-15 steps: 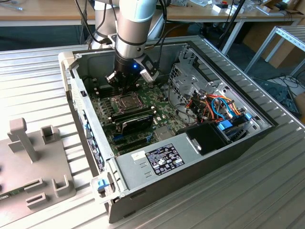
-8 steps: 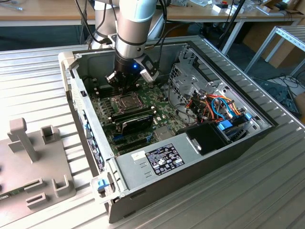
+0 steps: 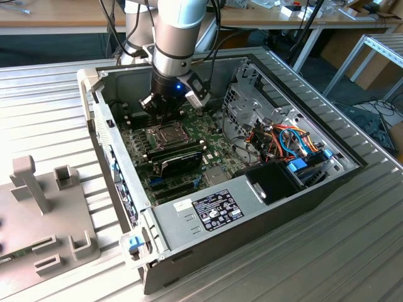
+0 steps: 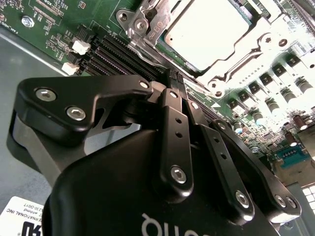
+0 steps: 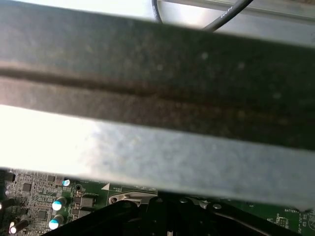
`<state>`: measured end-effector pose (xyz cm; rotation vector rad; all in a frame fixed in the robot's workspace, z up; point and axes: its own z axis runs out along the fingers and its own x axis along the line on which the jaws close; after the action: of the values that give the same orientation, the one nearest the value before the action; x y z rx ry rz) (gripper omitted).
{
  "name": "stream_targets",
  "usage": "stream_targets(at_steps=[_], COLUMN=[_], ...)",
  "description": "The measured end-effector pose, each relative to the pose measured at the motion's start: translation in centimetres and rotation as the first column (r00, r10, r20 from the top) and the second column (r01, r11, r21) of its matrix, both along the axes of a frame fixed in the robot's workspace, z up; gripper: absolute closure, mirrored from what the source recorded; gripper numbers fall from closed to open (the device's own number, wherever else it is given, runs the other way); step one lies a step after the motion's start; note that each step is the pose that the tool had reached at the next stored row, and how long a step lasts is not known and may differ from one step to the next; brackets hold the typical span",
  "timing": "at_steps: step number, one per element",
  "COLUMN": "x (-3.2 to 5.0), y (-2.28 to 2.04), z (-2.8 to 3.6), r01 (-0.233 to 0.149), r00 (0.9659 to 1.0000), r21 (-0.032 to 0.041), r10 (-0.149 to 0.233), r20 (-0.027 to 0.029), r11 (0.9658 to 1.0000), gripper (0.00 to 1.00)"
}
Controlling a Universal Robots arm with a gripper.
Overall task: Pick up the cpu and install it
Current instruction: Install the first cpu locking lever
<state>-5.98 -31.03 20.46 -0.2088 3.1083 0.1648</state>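
Claw [image 4: 173, 81] beside socketed cpu [image 4: 209, 32]

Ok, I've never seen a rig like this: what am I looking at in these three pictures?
A robot arm reaches into an open computer case that stands on a metal table. The exterior view looks on from outside, and both wrist views ride on the arm. Its end effector is down beside the motherboard's socket. In the second wrist view the cpu lies in that socket, not in the end effector.
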Motion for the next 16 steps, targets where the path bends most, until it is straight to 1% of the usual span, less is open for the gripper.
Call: stream_targets(at_steps=[7,13,16], x=[-0.01,0.00,-0.01], y=[-0.01,-0.01,-0.02], z=[0.01,-0.02,-0.17], r01=[0.000,0.000,0.000], r00=[1.0000,1.0000,1.0000], r21=[-0.0062,-0.0087,-0.0088], r10=[0.000,0.000,0.000], r20=[-0.0001,-0.0001,-0.0001], r11=[1.0000,1.0000,1.0000], gripper=[0.89,0.89,0.89])
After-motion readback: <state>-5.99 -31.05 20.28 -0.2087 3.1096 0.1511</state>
